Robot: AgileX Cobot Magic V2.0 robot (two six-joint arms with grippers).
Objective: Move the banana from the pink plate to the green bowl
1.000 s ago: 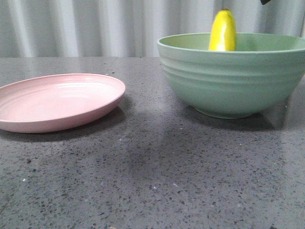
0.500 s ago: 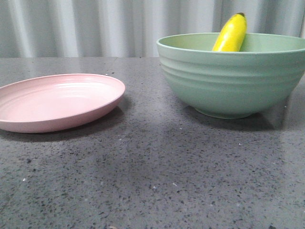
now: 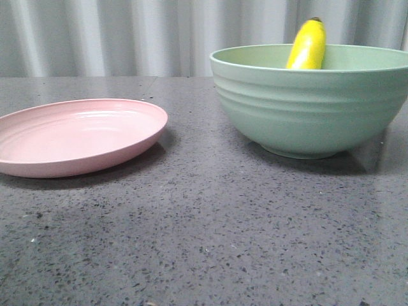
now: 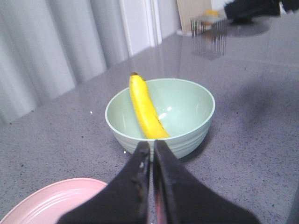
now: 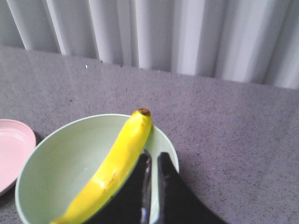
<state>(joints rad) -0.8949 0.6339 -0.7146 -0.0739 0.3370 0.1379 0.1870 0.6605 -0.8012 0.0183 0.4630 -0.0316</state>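
The banana (image 3: pixel 307 44) leans in the bowl (image 3: pixel 306 105), tip over the rim; glossy, stiff and probably light, it looks best gripped mid-body. The plate (image 3: pixel 76 135) sits bare. Left hand (image 4: pixel 152 151) and right hand (image 5: pixel 152 161) have fingers together, holding nothing.

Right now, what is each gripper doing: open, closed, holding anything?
Left gripper: closed, holding nothing.
Right gripper: closed, empty, beside the banana, which lies in the green bowl.
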